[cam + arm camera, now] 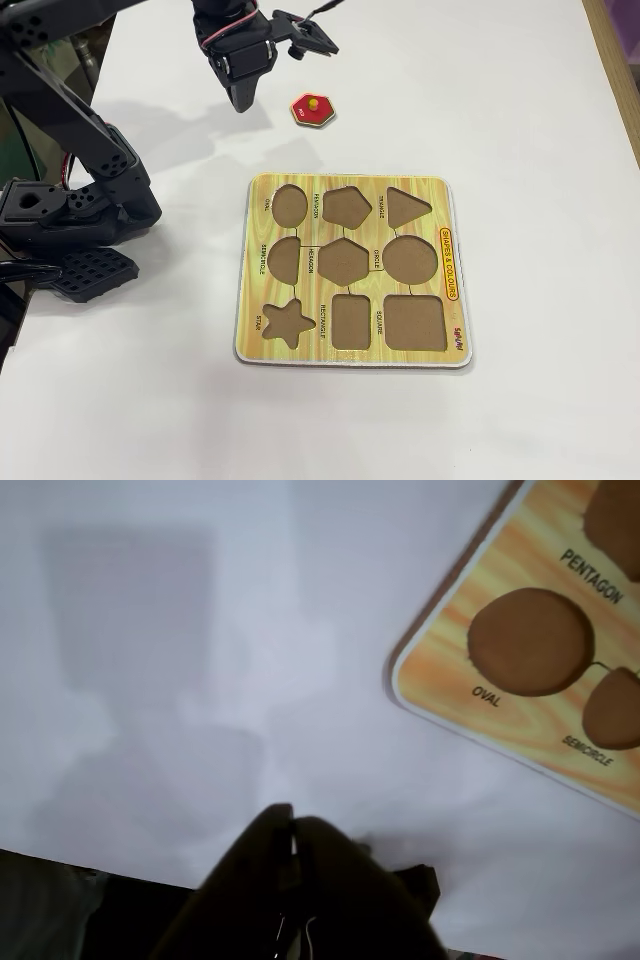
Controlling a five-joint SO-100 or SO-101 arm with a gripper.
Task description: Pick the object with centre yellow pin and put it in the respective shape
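Dark and blurry, our fingers fill the bottom of the wrist view, tips pressed together with nothing between them. We see only a corner of the yellow board there; the red piece is out of that view. From the fixed view, the red piece lies flat on the white worktop, yellow knob up, above the board, apart from the hexagon hole. Its white word is too small to read.

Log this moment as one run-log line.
phase: pre-grasp | gripper: shut, empty, left of red hexagon piece in fixed view | piece: on table, off shape board | HEXAGON cut-out: empty
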